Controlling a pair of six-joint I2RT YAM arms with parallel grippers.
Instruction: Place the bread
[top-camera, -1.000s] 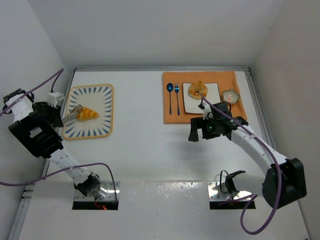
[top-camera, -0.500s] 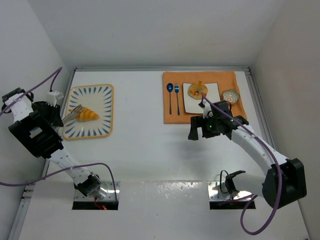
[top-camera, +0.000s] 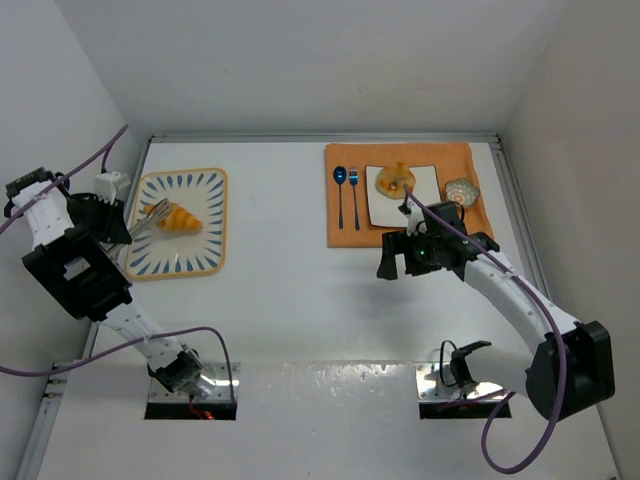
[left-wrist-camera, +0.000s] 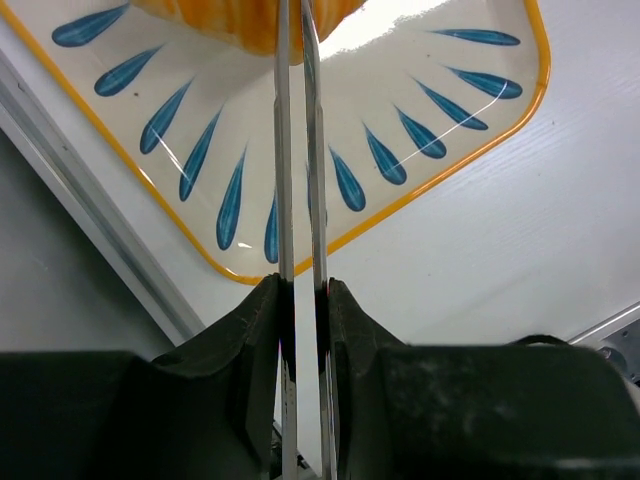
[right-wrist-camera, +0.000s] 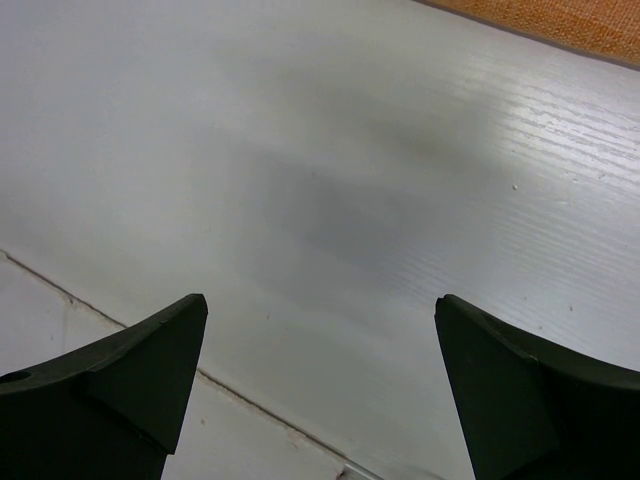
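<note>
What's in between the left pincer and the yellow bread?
Thin metal tongs. The left pincer squeezes them, and their two arms reach up to the bread. The left wrist view shows it best.

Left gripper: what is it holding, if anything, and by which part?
The left gripper is shut on the tongs, clamping both metal arms near their handle end. The tong tips reach the bread at the plate.
</note>
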